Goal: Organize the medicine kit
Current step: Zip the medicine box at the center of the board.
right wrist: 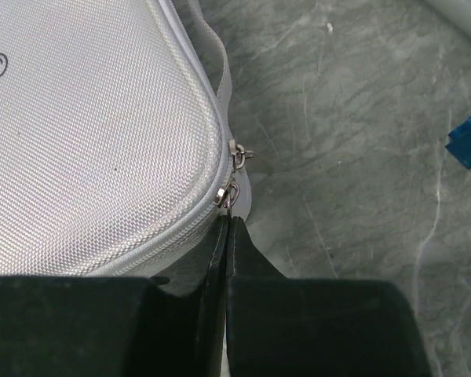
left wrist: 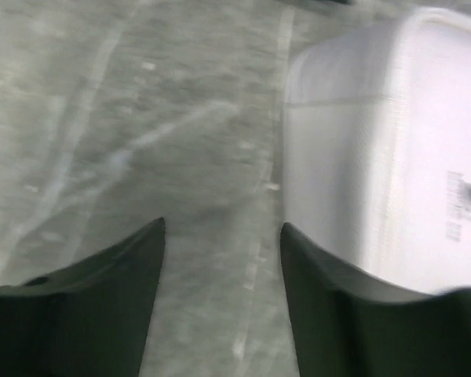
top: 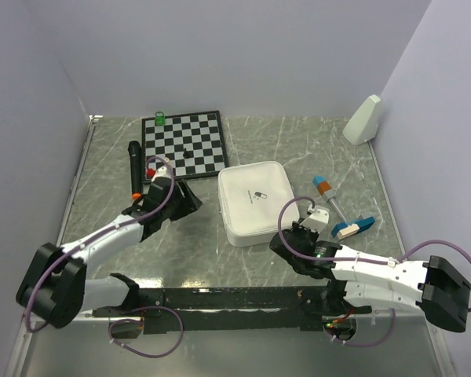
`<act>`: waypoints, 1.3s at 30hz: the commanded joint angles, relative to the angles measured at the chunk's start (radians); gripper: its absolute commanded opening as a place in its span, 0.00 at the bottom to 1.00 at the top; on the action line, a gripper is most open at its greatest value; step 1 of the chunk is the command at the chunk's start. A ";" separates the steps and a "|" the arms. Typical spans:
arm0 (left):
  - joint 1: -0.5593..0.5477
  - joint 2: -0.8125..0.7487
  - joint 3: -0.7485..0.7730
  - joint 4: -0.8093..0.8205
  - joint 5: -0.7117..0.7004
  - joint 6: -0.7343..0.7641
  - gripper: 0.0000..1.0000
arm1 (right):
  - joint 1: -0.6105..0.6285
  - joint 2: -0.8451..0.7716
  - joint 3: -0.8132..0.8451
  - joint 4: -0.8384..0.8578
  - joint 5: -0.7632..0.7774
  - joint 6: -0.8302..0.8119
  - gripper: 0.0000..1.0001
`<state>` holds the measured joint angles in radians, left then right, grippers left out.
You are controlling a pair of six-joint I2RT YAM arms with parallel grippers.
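Note:
The medicine kit (top: 255, 200), a white square soft case with its lid down, lies mid-table. My right gripper (top: 281, 239) sits at its near right corner. In the right wrist view the right gripper (right wrist: 228, 216) is shut, its tips pinching the pull of one zip slider (right wrist: 228, 192); a second slider (right wrist: 239, 153) sits just beyond on the woven kit (right wrist: 86, 133). My left gripper (top: 190, 198) hovers left of the kit. In the left wrist view the left gripper (left wrist: 222, 228) is open over bare marble, holding nothing, with the kit (left wrist: 385, 157) to its right.
A chessboard (top: 183, 141) lies behind the left arm, a green piece (top: 160, 118) at its far corner and a black stick-shaped object (top: 133, 169) to its left. Right of the kit lie an orange-and-blue item (top: 326, 188) and a blue-and-white one (top: 353, 228). A white object (top: 363, 119) leans back right.

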<state>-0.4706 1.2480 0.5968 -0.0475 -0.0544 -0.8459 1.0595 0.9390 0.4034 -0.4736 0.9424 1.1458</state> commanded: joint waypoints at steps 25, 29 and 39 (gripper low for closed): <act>-0.612 0.083 0.132 -0.057 -0.391 -0.641 0.74 | 0.019 0.023 -0.005 0.136 0.019 -0.129 0.00; -0.599 0.067 0.101 -0.055 -0.352 -0.610 0.59 | 0.040 0.037 -0.003 0.168 0.021 -0.156 0.00; -0.521 0.024 0.052 -0.091 -0.318 -0.490 0.01 | 0.083 0.106 0.031 0.222 0.021 -0.207 0.00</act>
<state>-1.0218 1.2919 0.6765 -0.1268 -0.3897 -1.4315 1.1172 1.0252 0.3985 -0.3645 0.9806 0.9707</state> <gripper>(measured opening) 0.057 0.007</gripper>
